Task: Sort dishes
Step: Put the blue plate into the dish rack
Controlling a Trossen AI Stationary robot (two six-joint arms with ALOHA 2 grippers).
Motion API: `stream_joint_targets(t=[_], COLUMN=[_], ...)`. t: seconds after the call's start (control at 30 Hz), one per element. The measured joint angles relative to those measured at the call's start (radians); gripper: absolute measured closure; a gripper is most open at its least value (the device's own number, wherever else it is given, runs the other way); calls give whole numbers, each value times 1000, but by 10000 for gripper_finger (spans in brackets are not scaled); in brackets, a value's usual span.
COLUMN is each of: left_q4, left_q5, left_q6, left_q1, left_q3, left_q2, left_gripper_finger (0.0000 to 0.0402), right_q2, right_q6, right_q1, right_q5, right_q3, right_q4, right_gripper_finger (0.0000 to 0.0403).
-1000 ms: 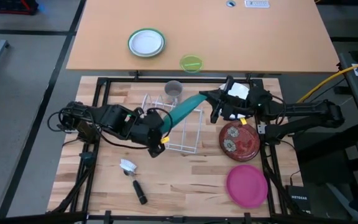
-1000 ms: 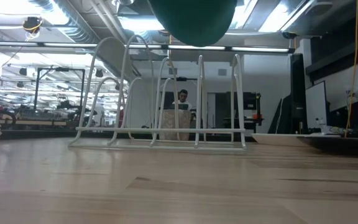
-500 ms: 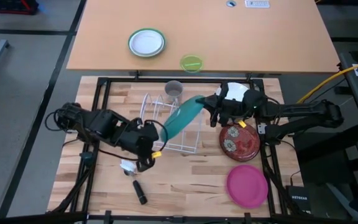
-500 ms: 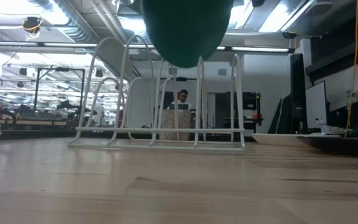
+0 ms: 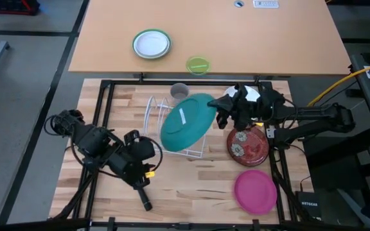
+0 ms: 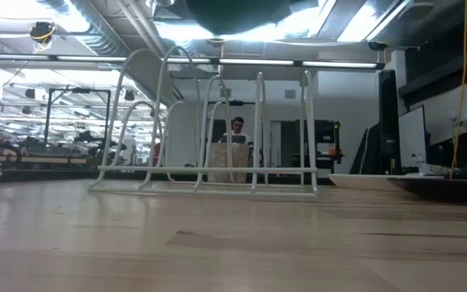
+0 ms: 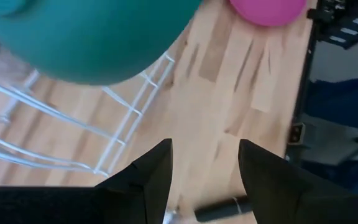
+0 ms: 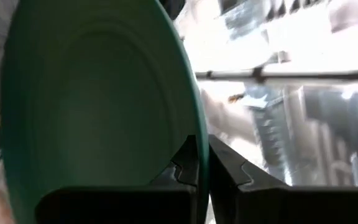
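Overhead, large glossy teal-green plate [image 5: 186, 122], rim clamped in right gripper [image 5: 221, 114], above white rack [image 5: 172, 138].

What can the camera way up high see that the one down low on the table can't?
Only the high view shows the right gripper pinching the teal plate's rim, the dark red plate, pink plate, and the left gripper, open near the table's front. Only the low view shows the room behind and a person. Both show the wire rack and the teal plate above it.
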Motion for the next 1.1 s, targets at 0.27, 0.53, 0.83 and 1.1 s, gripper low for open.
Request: stream_joint_targets(t=[0.27,0.53,0.83,1.1], left_q4=[-1,-2,-1,-1], left_q5=[-149,-160,-174,-181], left_q6=[54,80,167,231], left_q1=[-22,-22,-21,-21], left_q3=[-1,-1,-1,-2], left_q2=[0,0,0,1], left_gripper_finger=[231,231,231,231], right_q2=[197,392,540,652], right_q6=[-13,-88,-121,-124], right_q1=[-76,-132,-185,-202], right_q5=[-183,-291,-383,-393], right_q3=[160,412,554,554], right_q4=[0,-240,-449,-472], right_gripper_finger=[387,387,387,386])
